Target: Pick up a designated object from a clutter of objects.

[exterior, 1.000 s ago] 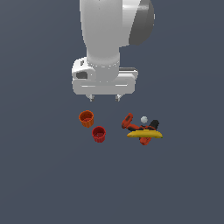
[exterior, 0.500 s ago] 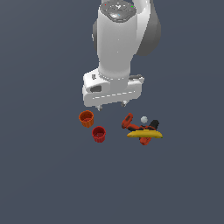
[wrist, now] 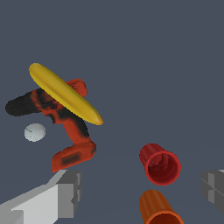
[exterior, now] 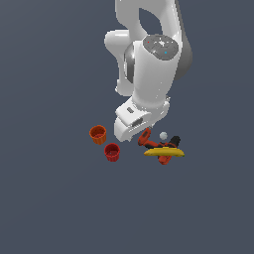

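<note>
claw (wrist: 142,192) spread wide in the wrist view, fingers (wrist: 65,192) apart with nothing between them. in the exterior view the fingertips are hidden behind the white hand housing, so we cannot judge its height over the counter (exterior: 54,198). the red cup (wrist: 160,164) and orange cup (wrist: 159,209) show between the fingers. the banana (exterior: 164,153) lies off toward the exterior view's right of the claw, resting across the power drill (exterior: 149,140), long axis roughly level in that view. we judge a sideways shift comes first. the white ball (exterior: 163,135) sits just beside the drill. the drill's far side is hidden.
</note>
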